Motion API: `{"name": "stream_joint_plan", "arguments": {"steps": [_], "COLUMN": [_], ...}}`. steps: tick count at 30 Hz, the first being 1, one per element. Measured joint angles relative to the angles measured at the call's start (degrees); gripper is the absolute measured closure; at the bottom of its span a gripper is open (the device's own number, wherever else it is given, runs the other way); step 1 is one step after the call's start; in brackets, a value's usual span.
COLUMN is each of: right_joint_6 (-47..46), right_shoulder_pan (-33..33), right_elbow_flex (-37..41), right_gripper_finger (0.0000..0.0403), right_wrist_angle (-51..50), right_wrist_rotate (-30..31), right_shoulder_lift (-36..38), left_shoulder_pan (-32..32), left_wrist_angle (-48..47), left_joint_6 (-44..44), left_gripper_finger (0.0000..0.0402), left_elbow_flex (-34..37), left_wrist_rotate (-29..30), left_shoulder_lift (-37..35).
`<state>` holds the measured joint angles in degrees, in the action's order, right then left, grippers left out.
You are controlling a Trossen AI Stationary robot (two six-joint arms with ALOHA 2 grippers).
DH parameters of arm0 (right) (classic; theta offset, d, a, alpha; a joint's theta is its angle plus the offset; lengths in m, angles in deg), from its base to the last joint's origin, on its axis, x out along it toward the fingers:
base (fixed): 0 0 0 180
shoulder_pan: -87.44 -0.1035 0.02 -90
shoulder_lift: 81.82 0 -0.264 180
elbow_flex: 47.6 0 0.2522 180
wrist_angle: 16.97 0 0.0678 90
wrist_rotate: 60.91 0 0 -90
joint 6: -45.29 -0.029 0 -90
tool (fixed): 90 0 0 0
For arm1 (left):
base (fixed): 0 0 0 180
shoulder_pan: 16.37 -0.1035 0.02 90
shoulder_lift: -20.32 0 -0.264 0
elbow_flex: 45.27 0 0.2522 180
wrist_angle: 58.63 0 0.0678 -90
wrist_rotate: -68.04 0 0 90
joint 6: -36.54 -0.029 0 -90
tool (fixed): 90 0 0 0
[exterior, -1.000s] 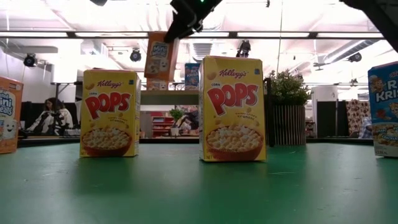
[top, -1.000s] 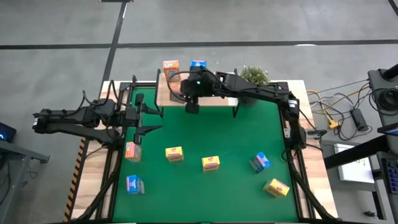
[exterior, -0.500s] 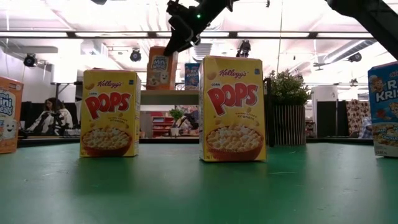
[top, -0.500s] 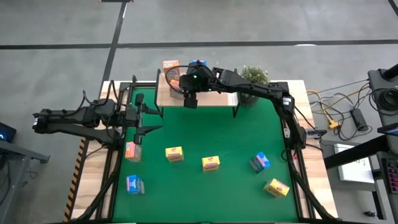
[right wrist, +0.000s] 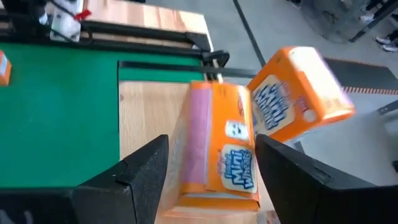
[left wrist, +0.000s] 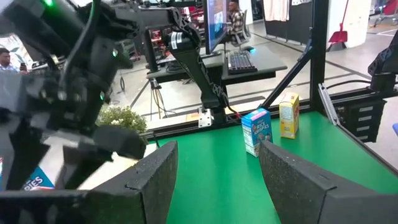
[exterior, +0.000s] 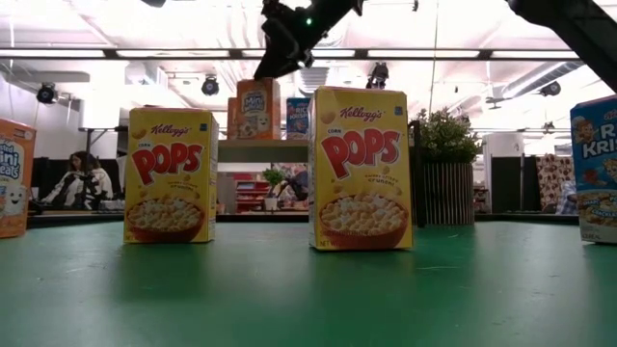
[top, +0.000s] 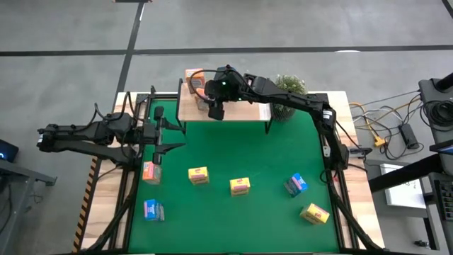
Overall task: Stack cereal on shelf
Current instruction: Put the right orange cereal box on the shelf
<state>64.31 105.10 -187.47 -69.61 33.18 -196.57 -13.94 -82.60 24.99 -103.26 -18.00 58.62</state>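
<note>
right end effector [right wrist: 208, 168] over the shelf [top: 190, 108], fingers apart – orange-pink cereal box [right wrist: 214, 146] standing between them on the shelf, second orange-pink box [right wrist: 298, 90] just beyond it, left end effector [left wrist: 214, 168] spread, holding nothing – waiting at table's left side

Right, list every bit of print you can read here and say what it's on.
"Kellogg's CORN POPS": left yellow box on the mat, low view.
"Kellogg's CORN POPS": right yellow box beside it.
"Mini": orange box on the shelf.
"Mini Wheats": same orange box in the right wrist view.
"Mini": orange box at the left edge, cut off.
"Ri... Kris...": blue box at the right edge, cut off.
Blue box on the shelf: too small to read.
</note>
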Motion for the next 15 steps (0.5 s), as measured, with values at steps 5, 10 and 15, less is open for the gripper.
{"name": "stream_joint_plan", "arguments": {"steps": [5, 10, 15], "right_joint_6": [-1.1, -2.2, -4.9], "right_shoulder_pan": [-1.6, -3.5, -4.2], "right_elbow_flex": [-1.1, -1.1, -0.3], "right_gripper_finger": [0.0172, 0.0184, 0.0232], "right_wrist_angle": [-0.6, -3.3, -8.0], "right_wrist_rotate": [0.0, 0.3, 0.3], "right_shoulder_lift": [2.8, 6.7, 8.6], "left_shoulder_pan": [0.0, 0.0, 0.0], "left_wrist_angle": [-0.5, -0.5, -0.3], "left_joint_6": [0.4, 0.2, 0.0], "left_gripper_finger": [0.0193, 0.0193, 0.0193], "left_elbow_flex": [0.5, 1.9, 4.6], "left_wrist_rotate": [0.1, 1.7, 7.6], "left_shoulder_lift": [0.5, 1.1, 0.6]}}
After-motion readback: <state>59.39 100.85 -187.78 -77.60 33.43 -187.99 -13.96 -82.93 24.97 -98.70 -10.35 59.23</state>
